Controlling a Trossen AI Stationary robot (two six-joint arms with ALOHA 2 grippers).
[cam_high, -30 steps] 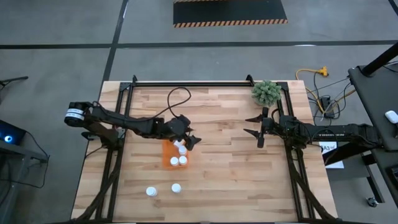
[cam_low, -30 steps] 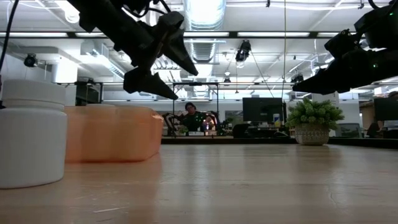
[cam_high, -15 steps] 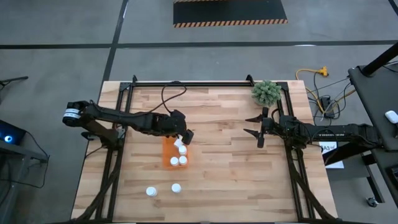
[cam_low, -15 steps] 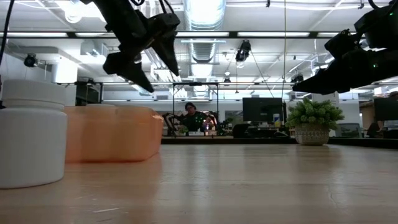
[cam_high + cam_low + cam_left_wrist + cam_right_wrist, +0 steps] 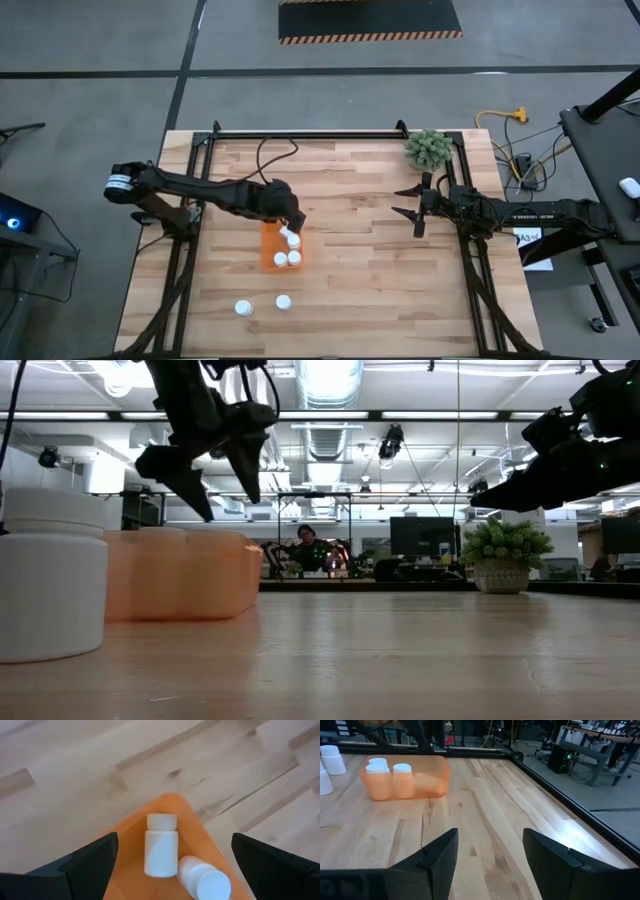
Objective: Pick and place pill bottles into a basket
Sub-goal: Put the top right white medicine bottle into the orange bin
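2 dark two-finger grippers both spread and empty, left gripper (image 5: 291, 221) above small bright-orange translucent plastic basket (image 5: 268, 243) at frame centre-left holding 4 white-capped pill bottles (image 5: 288, 258), 2 more bottles (image 5: 283, 302) lower left, right gripper (image 5: 410, 201) centre-right, wooden table (image 5: 350, 280), green fuzzy plant (image 5: 428, 148) upper right, office room behind.

The table (image 5: 360, 250) is pale, smooth wood planks with visible grain. The basket (image 5: 427, 782) is translucent orange plastic. The pill bottles (image 5: 161, 845) are matt white plastic. The plant (image 5: 428, 148) looks fuzzy.
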